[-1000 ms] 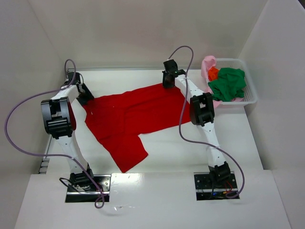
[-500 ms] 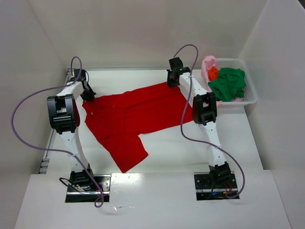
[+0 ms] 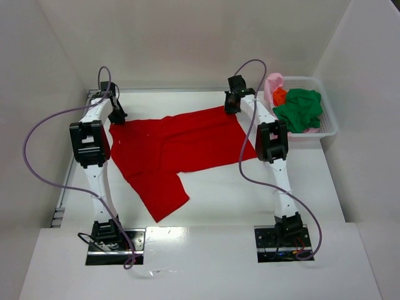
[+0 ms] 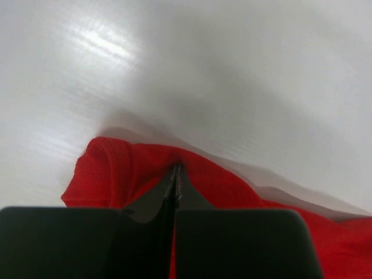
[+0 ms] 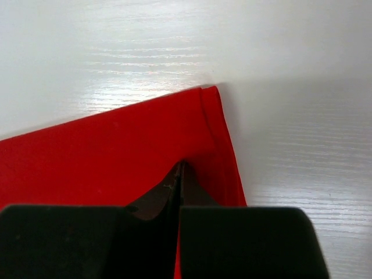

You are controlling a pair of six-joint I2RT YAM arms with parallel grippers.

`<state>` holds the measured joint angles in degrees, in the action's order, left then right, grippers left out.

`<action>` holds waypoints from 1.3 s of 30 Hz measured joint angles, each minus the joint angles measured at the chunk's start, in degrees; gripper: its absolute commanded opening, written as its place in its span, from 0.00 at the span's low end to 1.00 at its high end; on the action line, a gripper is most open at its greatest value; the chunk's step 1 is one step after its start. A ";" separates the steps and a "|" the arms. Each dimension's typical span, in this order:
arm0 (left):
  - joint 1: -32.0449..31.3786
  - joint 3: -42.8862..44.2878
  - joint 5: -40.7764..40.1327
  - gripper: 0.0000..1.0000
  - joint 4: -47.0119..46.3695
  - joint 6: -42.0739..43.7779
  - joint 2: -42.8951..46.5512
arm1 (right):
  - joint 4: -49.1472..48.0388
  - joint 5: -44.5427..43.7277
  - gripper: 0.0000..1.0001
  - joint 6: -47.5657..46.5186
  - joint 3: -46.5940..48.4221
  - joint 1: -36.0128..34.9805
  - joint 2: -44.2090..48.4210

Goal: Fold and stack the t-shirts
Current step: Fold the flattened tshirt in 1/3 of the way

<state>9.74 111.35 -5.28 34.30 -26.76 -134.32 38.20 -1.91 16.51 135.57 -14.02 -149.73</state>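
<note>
A bright red t-shirt (image 3: 175, 147) lies spread across the table, one sleeve trailing toward the near edge. My left gripper (image 3: 117, 119) is shut on its far left corner; the left wrist view shows the jaws pinched together on bunched red cloth (image 4: 133, 168). My right gripper (image 3: 232, 107) is shut on the far right corner, its jaws closed on the red hem (image 5: 215, 151). A dark green t-shirt (image 3: 300, 110), a pale pink one (image 3: 272, 85) and an orange one (image 3: 279, 95) sit heaped in the basket.
A white lattice basket (image 3: 330, 119) stands at the far right of the table, close to the right arm. White walls enclose the table on the left, back and right. Purple cables loop off both arms.
Both grippers closed on the red shirt's far corners and moved to the right, drawing the cloth with them. The left arm swung up and further back.
</note>
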 measured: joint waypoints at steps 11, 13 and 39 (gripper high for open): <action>-5.05 29.40 -0.55 0.03 11.43 4.50 -15.89 | -4.76 -0.87 0.00 -0.13 -11.08 0.46 5.95; -5.66 37.64 -0.20 0.03 14.40 4.61 -20.22 | -4.74 -1.53 0.00 -0.09 -12.85 0.48 7.06; -5.81 49.40 1.75 0.39 26.12 8.74 -16.37 | -5.09 -2.84 0.00 1.57 -30.99 6.78 19.19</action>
<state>3.92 160.75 -3.53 60.42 -18.02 -150.69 33.10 -4.75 18.09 104.57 -7.25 -130.54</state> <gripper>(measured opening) 0.350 0.004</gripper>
